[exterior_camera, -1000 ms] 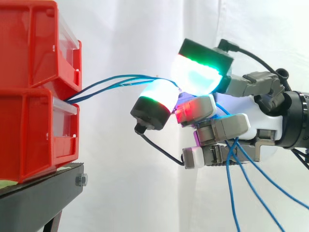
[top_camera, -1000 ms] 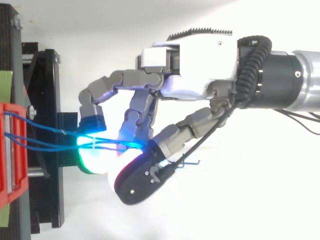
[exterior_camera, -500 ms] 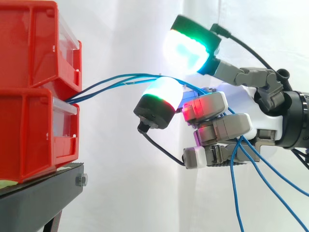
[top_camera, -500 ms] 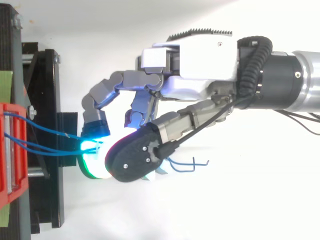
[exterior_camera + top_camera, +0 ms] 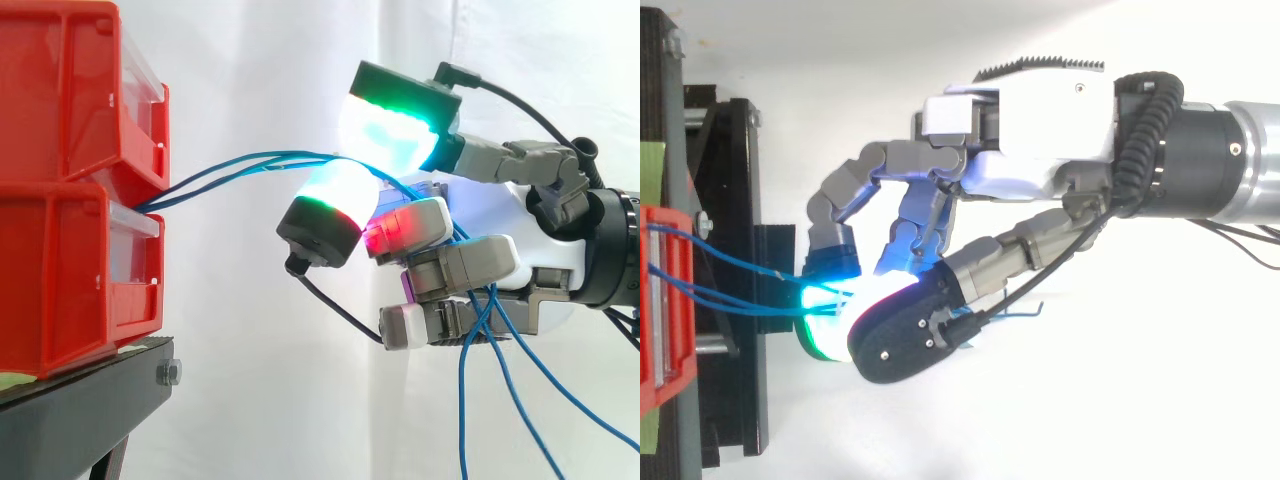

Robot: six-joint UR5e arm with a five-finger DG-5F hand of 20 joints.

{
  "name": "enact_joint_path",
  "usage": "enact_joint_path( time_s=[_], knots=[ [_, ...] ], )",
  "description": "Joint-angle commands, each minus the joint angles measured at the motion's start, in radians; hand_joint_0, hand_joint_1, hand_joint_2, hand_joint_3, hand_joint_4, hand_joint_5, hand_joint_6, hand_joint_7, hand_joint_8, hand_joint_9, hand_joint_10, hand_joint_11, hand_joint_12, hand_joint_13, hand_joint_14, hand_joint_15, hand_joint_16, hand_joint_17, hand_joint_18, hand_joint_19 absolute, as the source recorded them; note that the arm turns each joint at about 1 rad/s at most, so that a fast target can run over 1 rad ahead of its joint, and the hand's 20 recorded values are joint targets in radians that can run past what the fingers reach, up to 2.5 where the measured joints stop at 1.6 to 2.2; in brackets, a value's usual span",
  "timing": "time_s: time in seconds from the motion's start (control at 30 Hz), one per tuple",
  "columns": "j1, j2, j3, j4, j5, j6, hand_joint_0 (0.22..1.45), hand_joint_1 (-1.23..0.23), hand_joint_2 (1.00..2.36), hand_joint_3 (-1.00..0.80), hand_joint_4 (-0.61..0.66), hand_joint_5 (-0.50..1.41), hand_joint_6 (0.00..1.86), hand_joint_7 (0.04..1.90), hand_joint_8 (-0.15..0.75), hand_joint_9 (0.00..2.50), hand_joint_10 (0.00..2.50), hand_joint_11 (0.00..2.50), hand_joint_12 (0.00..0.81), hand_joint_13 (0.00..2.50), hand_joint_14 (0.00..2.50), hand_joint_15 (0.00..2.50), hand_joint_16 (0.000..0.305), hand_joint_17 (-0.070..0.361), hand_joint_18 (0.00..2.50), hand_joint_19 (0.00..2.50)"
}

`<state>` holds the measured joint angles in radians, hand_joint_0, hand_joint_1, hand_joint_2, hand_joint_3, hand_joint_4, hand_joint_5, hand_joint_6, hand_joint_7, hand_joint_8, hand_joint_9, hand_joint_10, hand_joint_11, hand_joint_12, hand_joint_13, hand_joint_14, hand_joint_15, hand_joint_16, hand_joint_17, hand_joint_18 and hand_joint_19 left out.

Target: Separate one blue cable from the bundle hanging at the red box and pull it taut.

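Note:
Several thin blue cables (image 5: pixel 240 165) come out between the two stacked red bins (image 5: pixel 70 180) at the left and arc rightward into my hand (image 5: pixel 530 250). They pass over a glowing fingertip (image 5: pixel 335 200) and under the thumb's green-cyan pad (image 5: pixel 395 130), which sits just above them. Behind the curled fingers the cables drop in loose strands (image 5: pixel 520 400) toward the lower right. From above, several cable strands (image 5: pixel 740 275) run from the red bin (image 5: pixel 665 300) to the glowing pads, with the hand (image 5: pixel 1040 140) reaching in from the right.
The bins stand on a black stand (image 5: pixel 90 400), whose frame (image 5: pixel 735 200) lies just left of the fingertips in the top view. A white curtain hangs behind. Open space lies below and right of the hand.
The thumb, closed on the cables a second ago, lifted away half a second ago and has now come back down close over them. The hanging strands have swung and crossed.

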<state>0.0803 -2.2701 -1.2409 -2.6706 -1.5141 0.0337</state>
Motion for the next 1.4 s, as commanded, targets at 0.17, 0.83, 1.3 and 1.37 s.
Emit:
enact_joint_path(
  time_s=[0.17,0.83,1.3,1.37],
  knots=[
    [0.0,0.0,0.0,0.0,0.0,0.0,0.78,-0.89,1.0,-0.5,0.22,-0.2,0.88,1.03,0.357,1.16,0.02,1.16,0.389,1.33,0.03,1.06,0.044,0.098,1.0,0.61],
    [0.001,0.0,0.0,0.0,-0.003,0.0,0.74,-0.82,1.02,-0.29,0.18,-0.22,0.86,0.95,0.364,1.04,0.02,1.1,0.397,1.28,0.03,1.01,0.047,0.105,1.01,0.66],
    [-0.004,0.0,0.0,0.0,-0.005,0.0,0.6,-0.87,1.0,-0.5,0.22,-0.2,0.91,1.1,0.364,1.13,0.02,1.2,0.405,1.29,0.03,1.02,0.045,0.101,1.03,0.68],
    [-0.005,0.0,0.0,0.0,-0.005,-0.002,0.56,-0.82,1.0,-0.5,0.23,-0.2,0.89,1.06,0.369,1.13,0.02,1.19,0.412,1.31,0.03,1.02,0.047,0.107,1.05,0.69]
  ],
)
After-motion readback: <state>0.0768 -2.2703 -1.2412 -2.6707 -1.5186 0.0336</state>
